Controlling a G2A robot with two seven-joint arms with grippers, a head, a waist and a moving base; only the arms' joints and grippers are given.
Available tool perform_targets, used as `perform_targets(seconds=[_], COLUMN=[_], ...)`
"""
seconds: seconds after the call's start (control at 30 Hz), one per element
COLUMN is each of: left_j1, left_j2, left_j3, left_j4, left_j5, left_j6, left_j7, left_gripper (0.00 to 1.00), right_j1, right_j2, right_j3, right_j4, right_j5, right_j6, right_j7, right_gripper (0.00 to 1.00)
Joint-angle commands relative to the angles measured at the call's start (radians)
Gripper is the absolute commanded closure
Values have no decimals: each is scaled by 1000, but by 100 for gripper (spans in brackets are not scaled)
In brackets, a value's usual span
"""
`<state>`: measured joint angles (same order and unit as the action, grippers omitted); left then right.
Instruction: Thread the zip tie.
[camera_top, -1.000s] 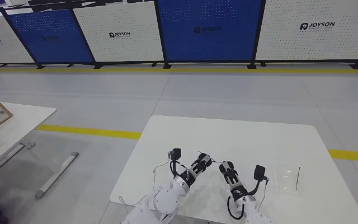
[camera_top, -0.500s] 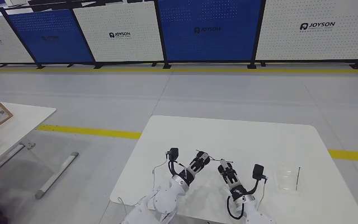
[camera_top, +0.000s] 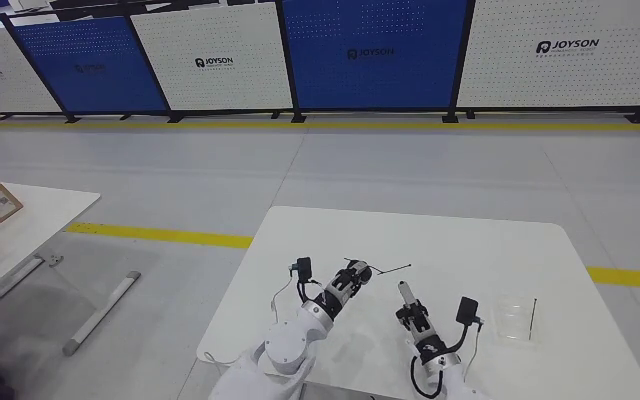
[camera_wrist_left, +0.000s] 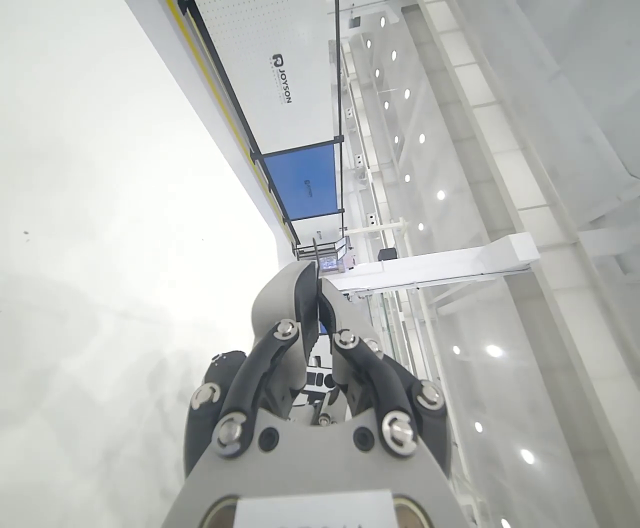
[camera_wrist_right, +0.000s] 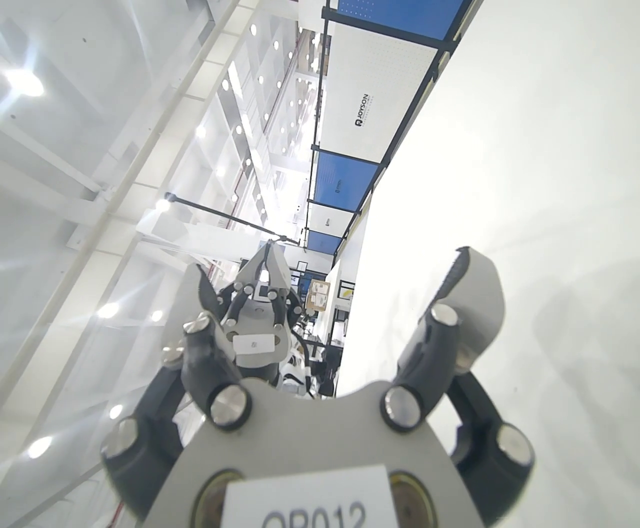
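A thin black zip tie (camera_top: 392, 268) hangs above the white table (camera_top: 450, 240), pinched in my left gripper (camera_top: 362, 271), which is shut on it. Its long end sticks out to the right. In the left wrist view a short black tip of the zip tie (camera_wrist_left: 314, 248) pokes out past the shut left gripper (camera_wrist_left: 317, 287). My right gripper (camera_top: 403, 289) sits nearer the robot, apart from the tie. Its own view shows the right gripper (camera_wrist_right: 332, 280) open and empty, with the left gripper (camera_wrist_right: 267, 256) farther off holding the zip tie (camera_wrist_right: 225, 216).
A clear plastic container (camera_top: 510, 320) rests on the table at the right, with another black tie (camera_top: 533, 313) by its side. A second white table (camera_top: 40, 215) stands to the far left. The table's far half is bare.
The left gripper has lifted away from the robot with the zip tie. The right gripper now stands a little back from the tie, whose long end points free to the right.
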<state>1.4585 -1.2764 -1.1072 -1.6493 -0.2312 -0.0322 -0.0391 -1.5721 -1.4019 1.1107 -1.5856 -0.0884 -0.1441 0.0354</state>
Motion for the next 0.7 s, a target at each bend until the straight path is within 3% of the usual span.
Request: perform_targets(seconds=[0.0,0.1,0.3,0.43,0.53,0.67], left_j1=[0,1,-10,-7,3,5], left_j2=[0,-1,-11,-13,-11,-11], left_j3=[0,-1,-19,-43,-44,-42], left_j4=[0,0,-2,-23,-38,-41], left_j5=[0,-10,-130,-200,-190,-190], left_j6=[0,2,32,38,48,52], left_j7=[0,2,62,67,57,49], left_gripper=[100,100,100,100,100,100], right_j1=[0,0,-5,3,27,34], right_j2=[0,2,2,9,12,10], right_j3=[0,-4,-45,-31,-29,-29], right_j4=[0,-12,-44,-58,-50,-53], right_j5=[0,-106,-373,-470,-551,-545], right_j6=[0,32,106,161,274,290], right_j7=[0,-50,-181,-157,-84,-70], right_gripper=[0,0,0,0,0,0])
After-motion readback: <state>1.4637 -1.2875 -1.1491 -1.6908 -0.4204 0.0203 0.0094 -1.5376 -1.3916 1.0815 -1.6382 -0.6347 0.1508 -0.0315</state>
